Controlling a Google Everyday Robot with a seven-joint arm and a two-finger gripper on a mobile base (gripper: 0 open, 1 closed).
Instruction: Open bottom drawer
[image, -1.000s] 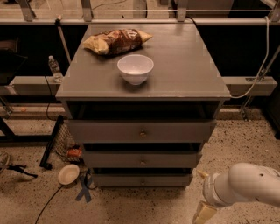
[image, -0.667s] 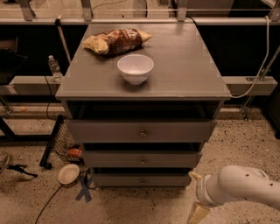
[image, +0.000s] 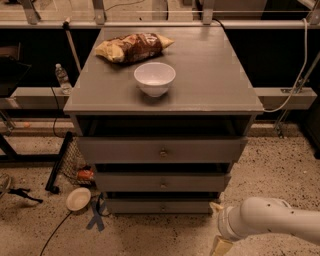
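Observation:
The bottom drawer (image: 145, 206) is the lowest of three grey drawer fronts in the cabinet, with a small round knob (image: 162, 207) at its centre. Its front stands about flush with the drawer above, and a dark opening shows above it. My gripper (image: 220, 245) is at the bottom edge of the camera view, low and to the right of the bottom drawer, apart from it and partly cut off by the frame. The white arm (image: 270, 220) reaches in from the lower right corner.
A white bowl (image: 154, 78) and a chip bag (image: 132, 47) lie on the cabinet top (image: 210, 75). On the speckled floor to the left are a small round dish (image: 78, 198), a blue X of tape (image: 97, 214) and a black stand leg (image: 58, 162), with a water bottle (image: 62, 77) on the grey ledge above.
My arm and gripper have shifted left, closer to the cabinet's lower right corner. The drawers, bowl and bag have not moved.

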